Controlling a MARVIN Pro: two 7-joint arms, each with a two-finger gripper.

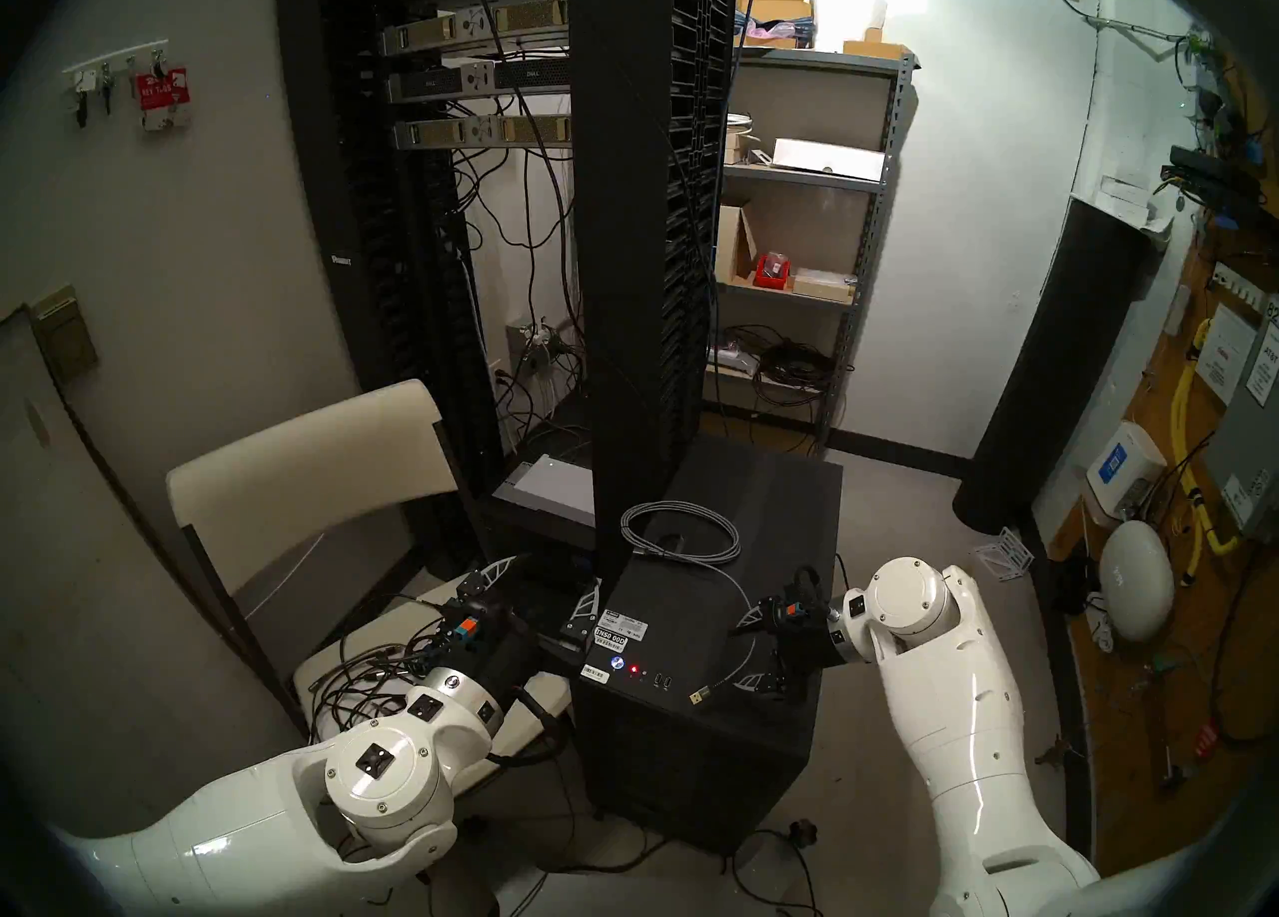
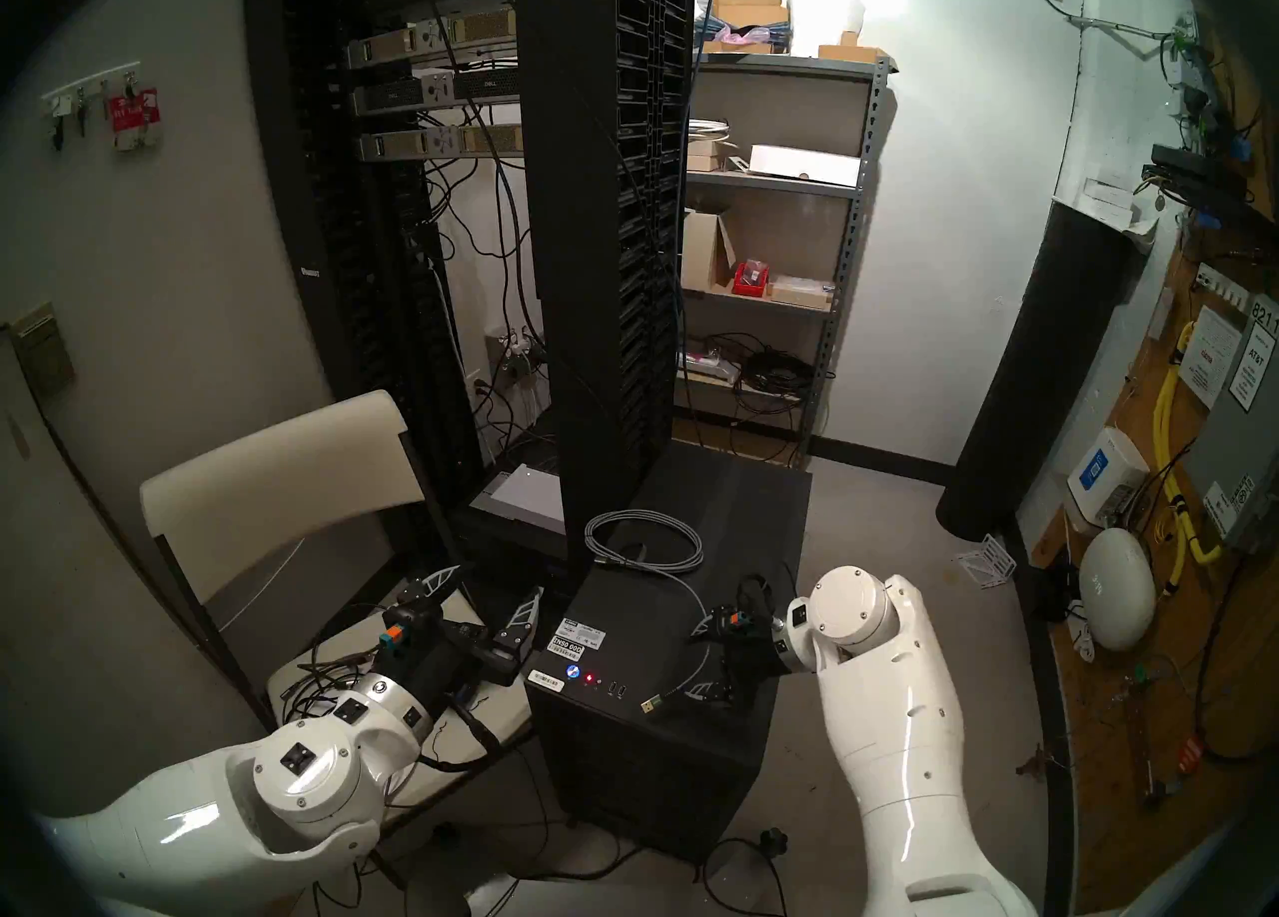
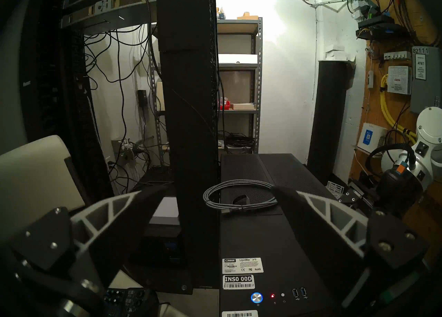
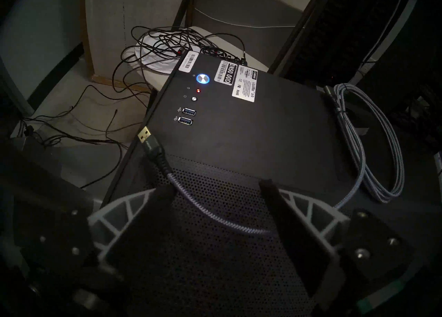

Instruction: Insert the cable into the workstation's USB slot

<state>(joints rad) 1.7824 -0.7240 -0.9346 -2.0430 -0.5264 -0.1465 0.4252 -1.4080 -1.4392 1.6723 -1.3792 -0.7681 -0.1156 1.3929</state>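
The black workstation stands on the floor between my arms, its two USB slots on top near the front edge, beside a blue-lit button. The grey braided cable lies coiled on the back of its top. One strand runs forward between the parted fingers of my right gripper, which is open just above the top. The plug rests at the front edge, just right of the slots. My left gripper is open and empty, left of the workstation.
A tall black server rack rises directly behind the workstation's left side. A white chair on the left carries tangled black wires. Metal shelving stands at the back. Loose wires lie on the floor around the workstation.
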